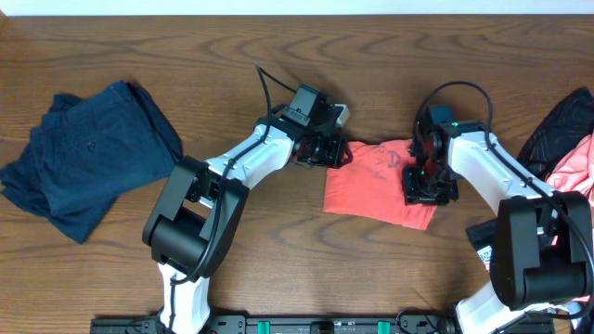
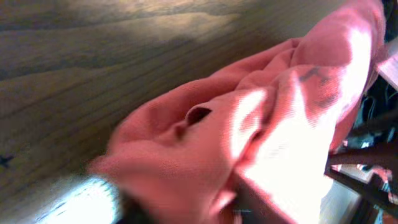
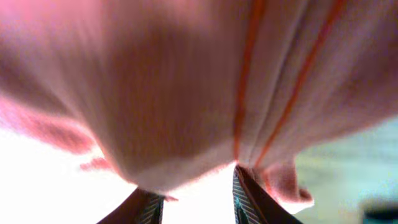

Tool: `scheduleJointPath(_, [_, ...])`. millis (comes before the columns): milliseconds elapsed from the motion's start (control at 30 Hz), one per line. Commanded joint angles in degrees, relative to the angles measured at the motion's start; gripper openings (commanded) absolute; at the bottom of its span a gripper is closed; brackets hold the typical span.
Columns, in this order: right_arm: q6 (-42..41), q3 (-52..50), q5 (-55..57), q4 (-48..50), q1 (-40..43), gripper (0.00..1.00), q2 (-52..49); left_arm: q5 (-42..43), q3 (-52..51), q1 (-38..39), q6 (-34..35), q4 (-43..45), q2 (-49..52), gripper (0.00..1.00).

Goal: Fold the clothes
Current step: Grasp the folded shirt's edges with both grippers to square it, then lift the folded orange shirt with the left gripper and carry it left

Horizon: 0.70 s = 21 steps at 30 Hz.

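Observation:
A coral-red shirt (image 1: 376,186) lies partly folded on the wooden table at the centre. My left gripper (image 1: 323,153) is at its upper left corner. In the left wrist view the bunched shirt (image 2: 261,124) is raised off the wood and covers the jaws, which are closing on it. My right gripper (image 1: 427,186) is on the shirt's right side. In the right wrist view the shirt (image 3: 186,81) hangs close over the camera, and the two fingers (image 3: 196,186) run up into its lower edge, part open.
A pile of navy blue clothes (image 1: 88,153) lies at the left of the table. A heap of dark (image 1: 561,125) and pink (image 1: 575,172) clothes lies at the right edge, close to the right arm.

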State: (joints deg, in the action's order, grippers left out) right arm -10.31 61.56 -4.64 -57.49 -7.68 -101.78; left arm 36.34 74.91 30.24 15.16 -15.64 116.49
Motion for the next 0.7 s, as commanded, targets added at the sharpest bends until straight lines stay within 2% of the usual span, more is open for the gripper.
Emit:
scheduleJointPath(0, [-1.01,3.45,1.22,-2.49,0.61,0.35,0.55,1.14,-0.11,0.22,-1.51,1.14,0.33,0.06])
scheduleJointPath(133, [-1.01,8.13,1.44,-7.41,0.66,0.35,2.1,-3.19,-0.02,-1.49,-2.49,1.05,-0.07,0.06])
scheduleJointPath(267, [-0.76,11.82,1.9,-10.32,0.66,0.36,5.01,-6.34,0.07,-6.62,-2.49,0.5,-2.4,0.06])
scheduleJointPath(433, [-0.79,13.6,1.84,-11.3,1.77,0.4,10.45,-7.1,0.83,-17.2,-2.47,0.52,-8.02,0.06])
scheduleJointPath(667, [-0.76,13.6,1.81,-12.11,2.75,0.43,14.82,-15.12,2.08,-34.34,-2.47,0.79,-14.84,0.06])
